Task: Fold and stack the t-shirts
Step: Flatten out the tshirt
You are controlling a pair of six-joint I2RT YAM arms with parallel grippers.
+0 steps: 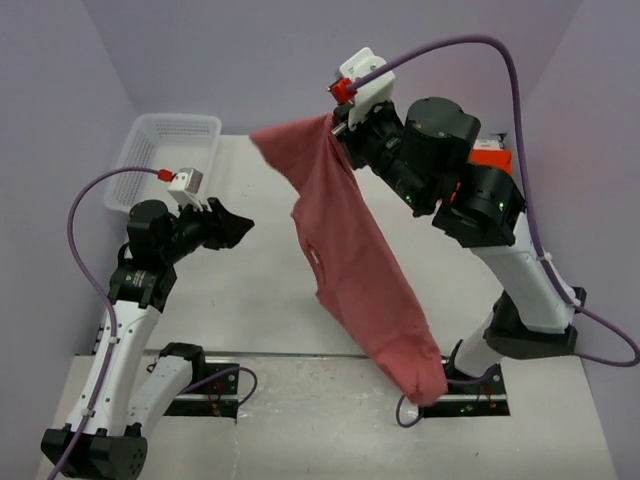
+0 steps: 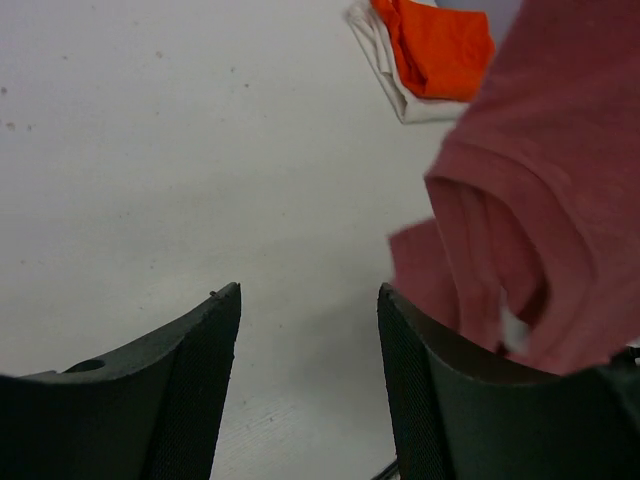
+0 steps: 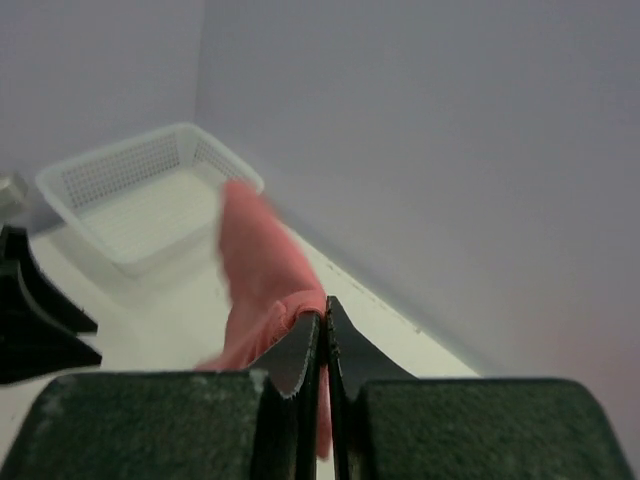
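Right tool [image 1: 337, 120] is raised high over the far half of the pale bench [image 1: 250, 290]. Its jaws are pressed together on an edge of the dusty rose-red cloth t-shirt [image 1: 350, 260]; the right wrist view shows the cloth pinched between the dark fingertips [image 3: 322, 310].

The rose-red shirt hangs from that pinch in one long drape, with one corner sticking out toward the left. It runs down across the middle of the bench to the near edge, and its lowest fold lies by the right arm's base. Cannot tell whether the hem touches the bench.

Left tool [image 1: 235, 222] hovers over the left half of the bench. Its jaws are spread and nothing is between them [image 2: 310, 295]. It points toward the hanging shirt, near it but apart.

A bright orange folded t-shirt [image 2: 440, 45] lies on top of a white cloth t-shirt [image 2: 420, 108] toward the far right of the bench. From above, only a strip of orange [image 1: 495, 155] shows behind the right arm.

A white plastic mesh basket [image 1: 180, 118] sits at the far left corner.
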